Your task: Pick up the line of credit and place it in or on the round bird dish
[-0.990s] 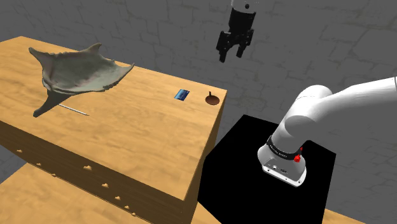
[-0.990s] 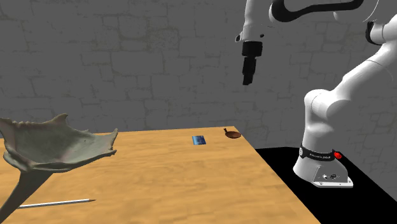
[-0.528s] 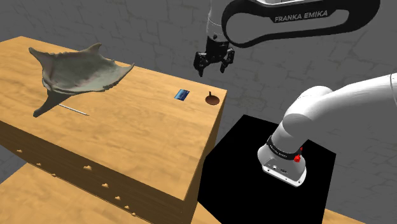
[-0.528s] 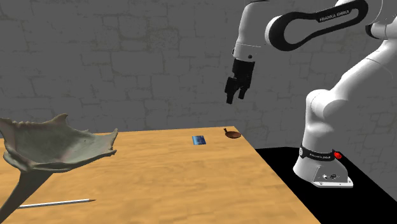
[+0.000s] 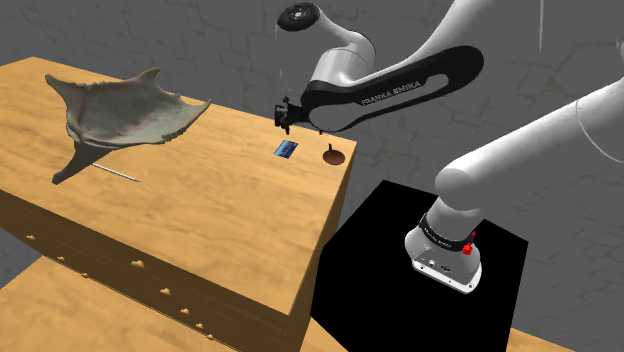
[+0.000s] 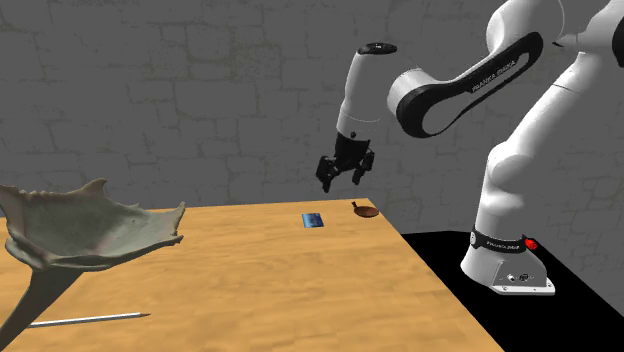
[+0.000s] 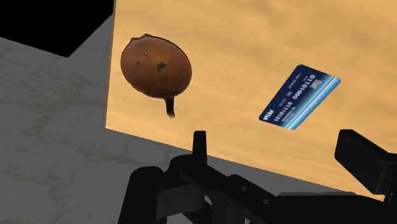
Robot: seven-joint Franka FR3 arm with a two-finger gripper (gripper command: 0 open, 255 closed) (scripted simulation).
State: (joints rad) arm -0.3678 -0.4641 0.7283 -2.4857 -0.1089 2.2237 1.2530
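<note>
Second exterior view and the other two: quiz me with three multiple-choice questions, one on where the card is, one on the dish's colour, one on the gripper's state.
1. Where is the blue card?
A) in the round dish
B) flat on the wooden table, apart from the dish
C) propped on edge against the dish

2. What colour is the dish?
A) white
B) green
C) brown

3. How is the gripper?
A) open, above the table, holding nothing
B) shut on the card
C) pressed flat onto the table

Answers:
1 B: bare table shows between card and dish in the wrist view.
2 C: it is drawn brown in all three views.
3 A: its fingers stand apart in the air in the second exterior view.
</note>
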